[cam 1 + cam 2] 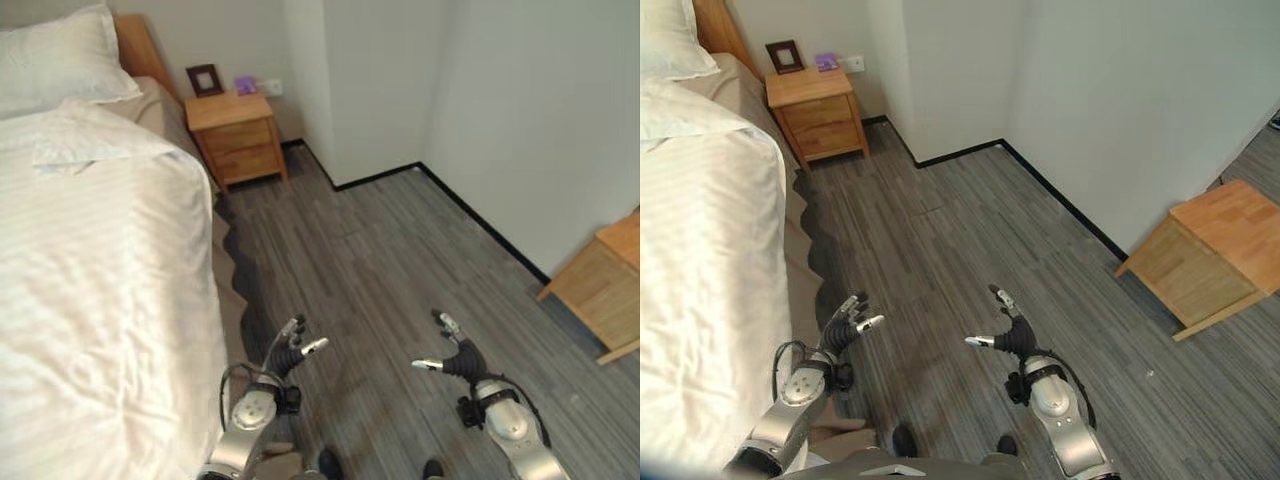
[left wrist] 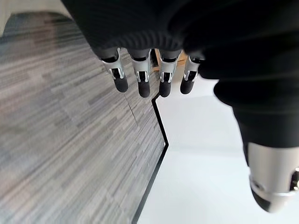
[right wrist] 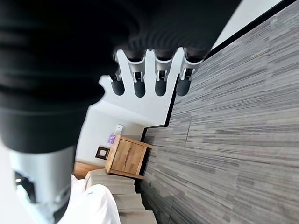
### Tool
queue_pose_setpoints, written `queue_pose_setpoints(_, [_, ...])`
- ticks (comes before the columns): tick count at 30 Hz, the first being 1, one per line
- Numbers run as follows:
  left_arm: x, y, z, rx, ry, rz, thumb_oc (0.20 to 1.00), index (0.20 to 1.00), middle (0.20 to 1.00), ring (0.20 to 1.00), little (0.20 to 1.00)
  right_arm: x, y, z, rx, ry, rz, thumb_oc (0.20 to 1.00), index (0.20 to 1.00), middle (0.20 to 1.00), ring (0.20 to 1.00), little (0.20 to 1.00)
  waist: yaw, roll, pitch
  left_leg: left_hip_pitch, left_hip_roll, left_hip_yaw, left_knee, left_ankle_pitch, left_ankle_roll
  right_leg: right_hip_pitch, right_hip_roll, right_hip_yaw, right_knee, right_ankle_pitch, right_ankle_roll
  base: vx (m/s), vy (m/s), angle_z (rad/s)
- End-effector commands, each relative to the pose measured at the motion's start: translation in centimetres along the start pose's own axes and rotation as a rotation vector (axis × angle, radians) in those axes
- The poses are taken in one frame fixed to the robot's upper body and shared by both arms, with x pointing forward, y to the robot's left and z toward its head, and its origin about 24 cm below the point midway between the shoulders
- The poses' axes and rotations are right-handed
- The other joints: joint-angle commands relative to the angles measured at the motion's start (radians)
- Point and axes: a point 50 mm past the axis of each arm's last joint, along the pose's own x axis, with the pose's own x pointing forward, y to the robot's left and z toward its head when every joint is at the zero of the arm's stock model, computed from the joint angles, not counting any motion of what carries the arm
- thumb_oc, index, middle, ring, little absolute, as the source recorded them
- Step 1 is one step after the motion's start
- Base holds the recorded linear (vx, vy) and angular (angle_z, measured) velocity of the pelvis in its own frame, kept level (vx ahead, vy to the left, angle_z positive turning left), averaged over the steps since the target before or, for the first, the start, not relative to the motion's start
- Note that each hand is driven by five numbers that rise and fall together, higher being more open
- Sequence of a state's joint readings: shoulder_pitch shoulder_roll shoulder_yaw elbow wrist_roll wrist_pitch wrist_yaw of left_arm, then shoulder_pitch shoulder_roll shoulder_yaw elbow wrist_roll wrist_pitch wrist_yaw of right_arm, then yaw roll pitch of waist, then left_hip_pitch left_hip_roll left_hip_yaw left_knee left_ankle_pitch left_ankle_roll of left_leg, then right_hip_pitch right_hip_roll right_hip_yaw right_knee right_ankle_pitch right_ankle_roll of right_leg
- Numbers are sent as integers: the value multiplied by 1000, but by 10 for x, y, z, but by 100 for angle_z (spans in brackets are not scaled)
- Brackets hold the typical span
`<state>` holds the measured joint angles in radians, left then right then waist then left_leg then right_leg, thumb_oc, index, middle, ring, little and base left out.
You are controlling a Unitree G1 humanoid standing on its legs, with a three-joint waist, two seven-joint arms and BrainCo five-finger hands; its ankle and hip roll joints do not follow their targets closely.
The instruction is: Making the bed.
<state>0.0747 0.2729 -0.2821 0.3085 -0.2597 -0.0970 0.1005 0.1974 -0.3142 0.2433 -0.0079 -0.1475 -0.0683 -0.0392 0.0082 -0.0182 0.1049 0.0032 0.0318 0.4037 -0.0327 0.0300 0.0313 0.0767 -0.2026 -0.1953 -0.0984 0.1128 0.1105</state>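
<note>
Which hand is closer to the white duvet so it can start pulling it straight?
Probably the left hand: it hangs open right beside the edge of the white duvet. The right hand, also open, hangs farther out over the floor.

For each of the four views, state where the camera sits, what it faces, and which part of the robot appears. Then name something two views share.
Left eye view: on the head, looking down at the white striped duvet and grey plank floor; both hands.
Right eye view: beside it, same scene; left hand, right hand.
Left wrist view: along straight fingers toward floor and white wall.
Right wrist view: along its fingers toward the wooden nightstand.
Shared: nightstand, in three views.
</note>
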Motion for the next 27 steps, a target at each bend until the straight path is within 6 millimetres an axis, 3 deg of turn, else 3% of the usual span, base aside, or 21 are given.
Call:
queue_pose_setpoints(1, [13, -7, 27, 30, -116, -51, 1000, 1000, 1000, 1000, 1000, 8, -18, 38, 26, -202, -41, 1000, 1000, 1000, 1000, 1000, 32, 27, 18, -38, 101, -212, -55, 93, -115, 50, -26, -40, 41, -76, 78, 10, -21, 11])
queue_pose_setpoints(4, [13, -9, 29, 30, -123, -60, 1000, 1000, 1000, 1000, 1000, 7, -19, 41, 51, -221, -31, 1000, 1000, 1000, 1000, 1000, 32, 26, 13, -37, 100, -219, -55, 93, -118, 58, -26, -46, 32, -75, 78, -1, 0, 14])
queue_pose_setpoints(5, [5, 63, 8, 35, -14, 255, 1000, 1000, 1000, 1000, 1000, -1, -25, -64, 430, 265, -152, 1000, 1000, 1000, 1000, 1000, -33, -19, 30, 65, 63, -336, -10, -34, -87, -88, 78, 139, 238, -137, 29, -49, 78, -5])
queue_pose_setpoints(7, [7, 61, 13, 67, -33, 232, 1000, 1000, 1000, 1000, 1000, 0, -28, -62, 427, 256, -156, 1000, 1000, 1000, 1000, 1000, -25, -19, 33, 58, 54, -338, 21, -54, -73, -107, 67, 126, 288, -127, 34, -51, 85, -35])
queue_pose_setpoints(8, [8, 62, 26, 116, -87, 222, 1000, 1000, 1000, 1000, 1000, 1, -34, -57, 413, 227, -163, 1000, 1000, 1000, 1000, 1000, -23, -16, 41, 67, 42, -344, 32, -65, -58, -132, 65, 134, 351, -92, 47, -2, 118, -26])
queue_pose_setpoints(9, [9, 59, 31, 93, -116, 225, 1000, 1000, 1000, 1000, 1000, 4, -40, -48, 440, 172, -184, 1000, 1000, 1000, 1000, 1000, -15, -2, 55, 85, 38, -351, 23, -68, -41, -169, 57, 97, 451, -66, 59, -1, 115, -7])
queue_pose_setpoints(10, [9, 59, 31, 92, -116, 225, 1000, 1000, 1000, 1000, 1000, 4, -40, -48, 439, 172, -185, 1000, 1000, 1000, 1000, 1000, -16, -3, 55, 86, 37, -351, 22, -67, -41, -170, 56, 97, 455, -67, 59, 59, 92, 3])
queue_pose_setpoints(11, [8, 58, 32, 87, -118, 220, 1000, 1000, 1000, 1000, 1000, 5, -44, -41, 411, 143, -185, 1000, 1000, 1000, 1000, 1000, -16, 0, 55, 105, 36, -353, 5, -71, -42, -187, 54, 69, 446, -67, 56, 203, -14, 6])
queue_pose_setpoints(12, [8, 57, 37, 79, -139, 221, 1000, 1000, 1000, 1000, 1000, 11, -49, -28, 374, 82, -183, 1000, 1000, 1000, 1000, 1000, -28, 1, 51, 139, 38, -365, -38, -72, -55, -234, 66, 48, 359, -68, 45, 214, -17, 3])
queue_pose_setpoints(13, [8, 58, 37, 78, -139, 221, 1000, 1000, 1000, 1000, 1000, 11, -49, -28, 373, 82, -183, 1000, 1000, 1000, 1000, 1000, -30, 3, 52, 142, 42, -367, -40, -74, -56, -229, 69, 45, 356, -69, 44, 321, -110, 10])
queue_pose_setpoints(15, [11, 58, 54, 101, -205, 211, 1000, 1000, 1000, 1000, 1000, 18, -58, -14, 272, 21, -174, 1000, 1000, 1000, 1000, 1000, -48, -2, 56, 175, 62, -398, -55, -95, -83, -277, 53, 39, 179, -8, 47, 443, -212, 43])
queue_pose_setpoints(16, [16, 61, 70, 139, -256, 216, 1000, 1000, 1000, 1000, 1000, 26, -62, 4, 203, -47, -163, 1000, 1000, 1000, 1000, 1000, -70, -7, 62, 214, 106, -439, -55, -120, -112, -326, 34, 103, 94, 33, 71, 436, -208, 69])
queue_pose_setpoints(20, [16, 63, 74, 181, -275, 223, 1000, 1000, 1000, 1000, 1000, 25, -64, 4, 88, -37, -134, 1000, 1000, 1000, 1000, 1000, -72, -21, 54, 285, 163, -462, -49, -143, -134, -312, 54, 158, 139, 39, 65, 404, -238, 38])
queue_pose_setpoints(21, [14, 62, 67, 152, -255, 221, 1000, 1000, 1000, 1000, 1000, 22, -69, 4, 21, -35, -122, 1000, 1000, 1000, 1000, 1000, -68, -6, 33, 260, 206, -484, 103, -59, -152, -278, 98, 155, 154, 27, 36, 407, -263, 47])
queue_pose_setpoints(22, [12, 62, 63, 112, -240, 214, 1000, 1000, 1000, 1000, 1000, 22, -72, 6, -6, -45, -109, 1000, 1000, 1000, 1000, 1000, -58, -6, 35, 199, 214, -493, 250, 52, -157, -250, 117, 144, 162, 11, 5, 392, -269, 40])
queue_pose_setpoints(23, [12, 62, 63, 112, -241, 214, 1000, 1000, 1000, 1000, 1000, 22, -72, 6, -6, -45, -110, 1000, 1000, 1000, 1000, 1000, -62, -10, 32, 191, 210, -498, 250, 57, -158, -254, 113, 142, 161, 15, 4, 269, -452, 14])
queue_pose_setpoints(24, [13, 59, 64, 45, -240, 202, 1000, 1000, 1000, 1000, 1000, 24, -74, 16, -25, -87, -105, 1000, 1000, 1000, 1000, 1000, -14, -52, 93, 11, 189, -507, 517, 133, -115, -174, 113, 129, 148, -14, -54, 142, -336, 16])
queue_pose_setpoints(25, [14, 59, 64, 46, -241, 202, 1000, 1000, 1000, 1000, 1000, 24, -75, 16, -25, -88, -106, 1000, 1000, 1000, 1000, 1000, -18, -55, 93, 3, 184, -512, 521, 136, -114, -177, 109, 126, 147, -10, -54, 311, -550, 8])
queue_pose_setpoints(26, [15, 56, 64, 40, -239, 184, 1000, 1000, 1000, 1000, 1000, 24, -78, 19, -41, -97, -109, 1000, 1000, 1000, 1000, 1000, 5, -86, 126, -89, 163, -470, 598, 114, -91, -135, 104, 128, 132, -35, -79, 297, -279, 2])
queue_pose_setpoints(27, [14, 54, 62, 31, -234, 179, 1000, 1000, 1000, 1000, 1000, 24, -80, 21, -44, -103, -111, 1000, 1000, 1000, 1000, 1000, 27, -81, 138, -145, 124, -460, 638, 63, -95, -102, 110, 135, 122, -55, -83, 304, -277, 10])
